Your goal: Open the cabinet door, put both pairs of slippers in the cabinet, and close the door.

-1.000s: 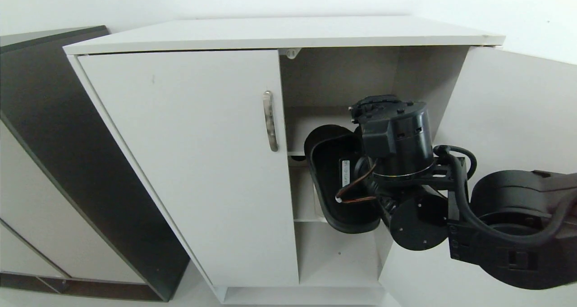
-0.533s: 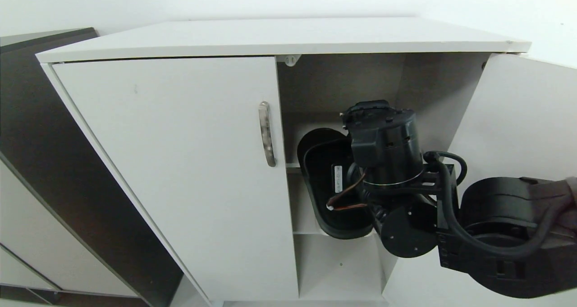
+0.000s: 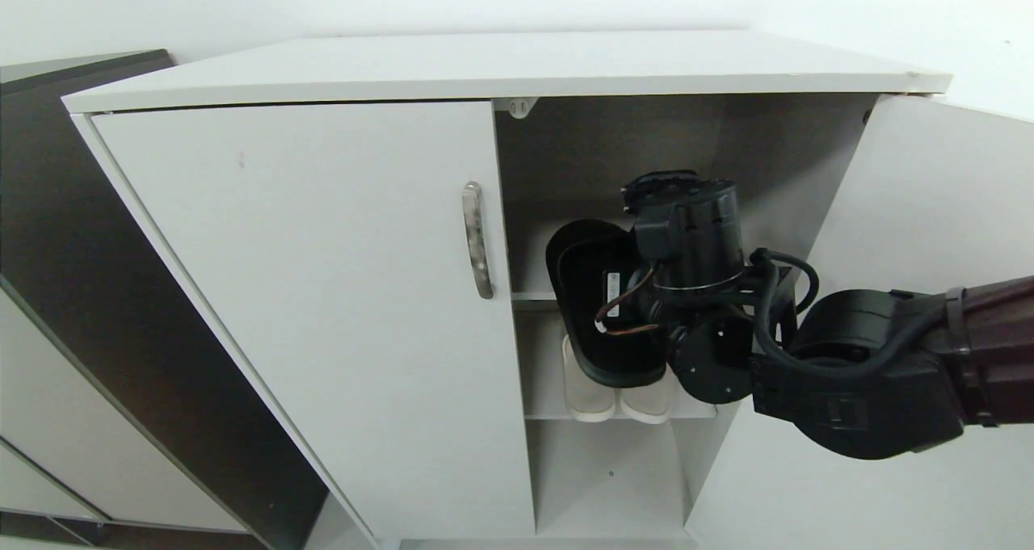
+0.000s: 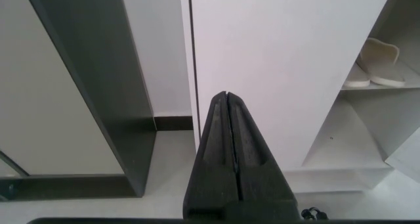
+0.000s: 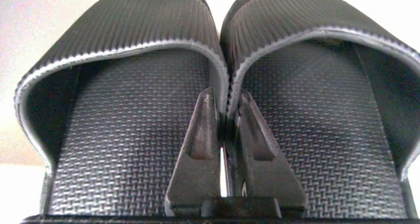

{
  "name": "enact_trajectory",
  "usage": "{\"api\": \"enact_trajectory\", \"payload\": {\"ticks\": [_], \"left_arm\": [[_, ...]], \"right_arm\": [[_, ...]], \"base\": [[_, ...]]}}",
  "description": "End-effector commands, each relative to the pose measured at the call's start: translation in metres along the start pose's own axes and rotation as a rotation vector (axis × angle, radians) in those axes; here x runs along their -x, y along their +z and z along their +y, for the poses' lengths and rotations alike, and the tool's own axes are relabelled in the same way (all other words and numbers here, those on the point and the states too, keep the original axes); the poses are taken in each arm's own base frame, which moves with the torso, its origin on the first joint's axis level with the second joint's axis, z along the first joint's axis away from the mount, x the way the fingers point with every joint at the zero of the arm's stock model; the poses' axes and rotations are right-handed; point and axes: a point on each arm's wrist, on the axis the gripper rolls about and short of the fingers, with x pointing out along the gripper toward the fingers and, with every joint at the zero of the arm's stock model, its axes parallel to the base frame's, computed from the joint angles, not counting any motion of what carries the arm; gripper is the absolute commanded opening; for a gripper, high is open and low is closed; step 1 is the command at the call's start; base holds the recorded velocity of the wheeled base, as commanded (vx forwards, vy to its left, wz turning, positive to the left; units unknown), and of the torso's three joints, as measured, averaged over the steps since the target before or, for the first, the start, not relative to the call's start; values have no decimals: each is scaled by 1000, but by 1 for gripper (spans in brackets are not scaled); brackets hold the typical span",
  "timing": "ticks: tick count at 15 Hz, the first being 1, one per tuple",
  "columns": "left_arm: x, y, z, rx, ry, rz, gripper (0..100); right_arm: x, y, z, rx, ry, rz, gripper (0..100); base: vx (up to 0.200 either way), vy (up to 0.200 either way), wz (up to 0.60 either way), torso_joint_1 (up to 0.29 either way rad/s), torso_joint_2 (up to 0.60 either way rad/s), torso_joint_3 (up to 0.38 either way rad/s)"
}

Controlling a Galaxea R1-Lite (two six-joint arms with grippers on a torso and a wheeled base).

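The white cabinet (image 3: 485, 61) stands with its right door (image 3: 905, 291) swung open and its left door (image 3: 323, 291) shut. My right gripper (image 5: 227, 122) is shut on the pair of black slippers (image 5: 131, 106), pinching their two inner edges together. In the head view the black slippers (image 3: 590, 291) hang at the open compartment, level with the upper shelf (image 3: 533, 297). A pair of white slippers (image 3: 588, 392) lies on the middle shelf below them; the left wrist view shows the white slippers (image 4: 377, 60) too. My left gripper (image 4: 227, 99) is shut on nothing, low before the left door.
Another cabinet, dark-sided, stands to the left of the white cabinet. The left door carries a metal handle (image 3: 477, 239). The bottom compartment (image 3: 606, 469) is bare. White wall lies behind.
My right arm has moved the black slippers deeper into the cabinet opening, uncovering the white slippers on the middle shelf. The head camera shifted between the first two frames.
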Motion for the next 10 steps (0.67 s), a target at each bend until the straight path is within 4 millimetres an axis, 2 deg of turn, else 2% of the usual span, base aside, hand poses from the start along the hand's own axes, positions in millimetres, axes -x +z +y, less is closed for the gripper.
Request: {"api": "enact_trajectory", "payload": {"ticks": [1, 6, 10], "left_arm": [[0, 0, 0, 0, 1, 0, 0], [0, 0, 0, 0, 1, 2, 0], [0, 0, 0, 0, 0, 2, 0]], "right_arm": [[-14, 7, -3, -10, -21, -7, 0], [-37, 27, -9, -19, -55, -8, 0], [-46, 27, -6, -12, -62, -13, 0]], "base": [[0, 0, 0, 0, 0, 0], [0, 0, 0, 0, 0, 0], [0, 0, 0, 0, 0, 0]]}}
